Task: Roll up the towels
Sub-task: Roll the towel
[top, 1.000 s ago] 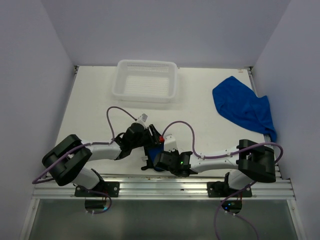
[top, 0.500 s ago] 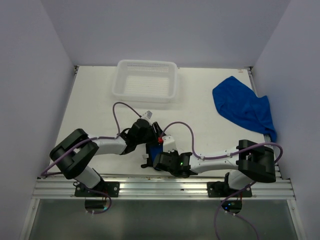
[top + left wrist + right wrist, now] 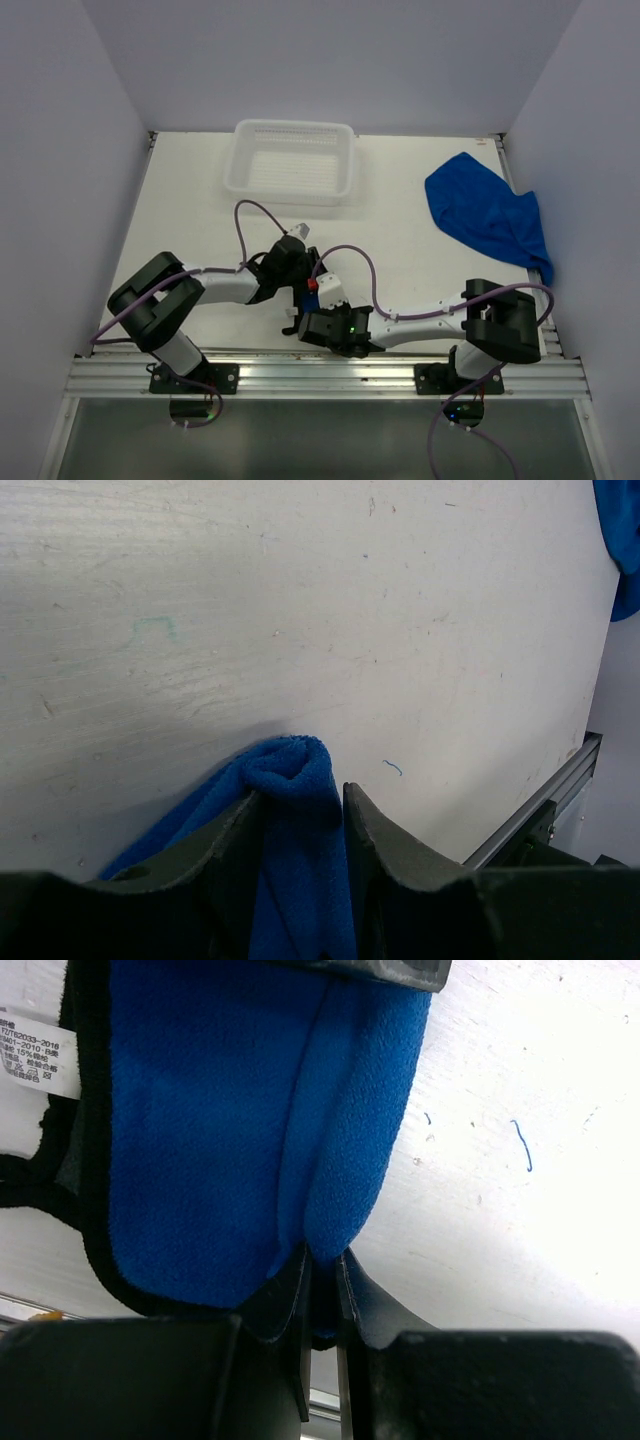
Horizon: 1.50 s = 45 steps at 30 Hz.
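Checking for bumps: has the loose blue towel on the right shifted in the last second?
No. The loose towel keeps its spot, same gap right of the white basket.

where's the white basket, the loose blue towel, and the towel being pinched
white basket (image 3: 295,127): top external view, far rim
loose towel (image 3: 485,215): top external view, middle of the cloth
pinched towel (image 3: 298,780): left wrist view, rounded folded end

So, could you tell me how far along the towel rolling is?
Nothing looks finished. In hand: left gripper is still closing on and right gripper pinches the near towel, folded but not clearly rolled. Remaining: the far towel lies crumpled, untouched.
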{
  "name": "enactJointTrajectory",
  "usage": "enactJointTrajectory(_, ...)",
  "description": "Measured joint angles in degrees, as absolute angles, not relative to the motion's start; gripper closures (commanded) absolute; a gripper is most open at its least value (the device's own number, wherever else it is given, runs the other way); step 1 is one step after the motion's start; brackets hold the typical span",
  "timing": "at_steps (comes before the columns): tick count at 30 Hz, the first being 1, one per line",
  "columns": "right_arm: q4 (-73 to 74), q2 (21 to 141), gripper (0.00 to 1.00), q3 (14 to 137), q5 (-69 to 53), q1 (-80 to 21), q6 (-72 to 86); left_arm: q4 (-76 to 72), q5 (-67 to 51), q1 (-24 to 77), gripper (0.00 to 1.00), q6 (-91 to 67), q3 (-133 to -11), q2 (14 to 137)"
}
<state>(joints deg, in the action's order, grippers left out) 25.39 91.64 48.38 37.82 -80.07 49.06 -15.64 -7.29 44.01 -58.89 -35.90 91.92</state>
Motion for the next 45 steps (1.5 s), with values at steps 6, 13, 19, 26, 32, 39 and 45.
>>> enactJointTrajectory(6, 27.5, 91.7, 1.00, 49.0, 38.2, -80.5, 49.0, -14.9, -7.2, 45.1, 0.66, -57.4, -37.9, 93.9)
enactJointTrajectory(13, 32.4, 93.5, 1.00, 51.9, 39.9, -81.3, 49.1, -14.0, -6.6, 45.8, 0.76, -55.9, -39.3, 95.2)
enactJointTrajectory(19, 36.4, 96.2, 1.00, 54.7, 42.1, -82.5, 49.6, -14.2, -7.3, 45.8, 0.91, -54.8, -40.0, 96.8)
enactJointTrajectory(26, 42.2, 99.8, 1.00, 58.8, 44.7, -83.7, 50.1, -15.2, -8.2, 45.8, 1.00, -54.8, -40.3, 97.6)
enactJointTrajectory(32, 48.1, 102.5, 1.00, 62.6, 47.0, -84.6, 50.8, -16.4, -8.2, 45.8, 1.00, -55.0, -39.3, 97.1)
enactJointTrajectory(39, 56.8, 108.4, 1.00, 69.1, 49.2, -87.4, 51.5, -29.0, -9.5, 44.2, 1.00, -59.1, -27.6, 92.6)
enactJointTrajectory(45, 63.6, 114.6, 1.00, 73.6, 52.3, -88.9, 51.4, -34.5, -9.7, 43.9, 1.00, -60.0, -23.7, 91.5)
